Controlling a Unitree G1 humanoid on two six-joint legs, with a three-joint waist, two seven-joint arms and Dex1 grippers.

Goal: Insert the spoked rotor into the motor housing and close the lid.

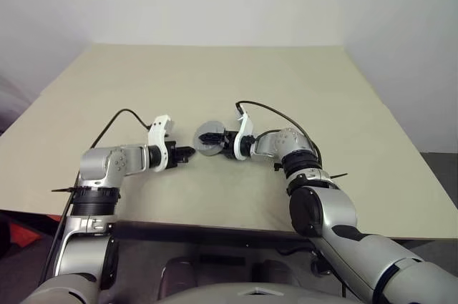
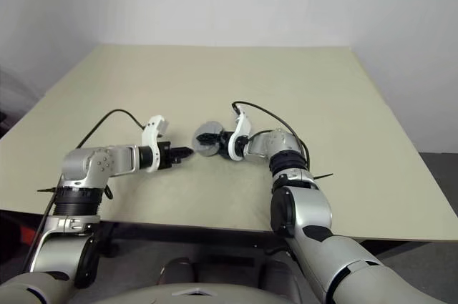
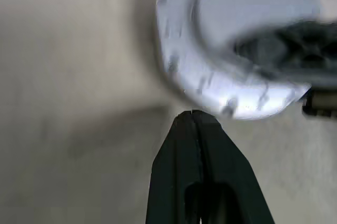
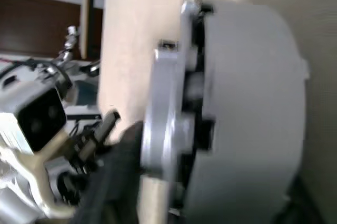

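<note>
Motor housing (image 1: 209, 139) sits on the desk (image 1: 215, 82) well inside all edges, a bit nearer the front edge than the back, roughly mid-width. Lid (image 4: 163, 113) is at the housing's open face, tilted, with a gap showing between them on one side, so not seated flush. Right gripper (image 1: 215, 136) is at the housing from the right-edge side with its black fingers over the top; jaws partly apart, can't tell from the frames whether they actually clamp anything. Left gripper (image 1: 187, 152) is just beside the housing on the left-edge side, fingers pressed together, empty, tip near the housing wall but can't confirm contact. Open desk all round: back half, both side margins and both back corners. Head views give layout only. Left wrist view adds the housing's ribbed silver rim (image 3: 210, 84) right past the closed fingertips (image 3: 192, 121). Right wrist view adds the lid-to-housing gap and the left gripper (image 4: 102, 126) beyond it.
</note>
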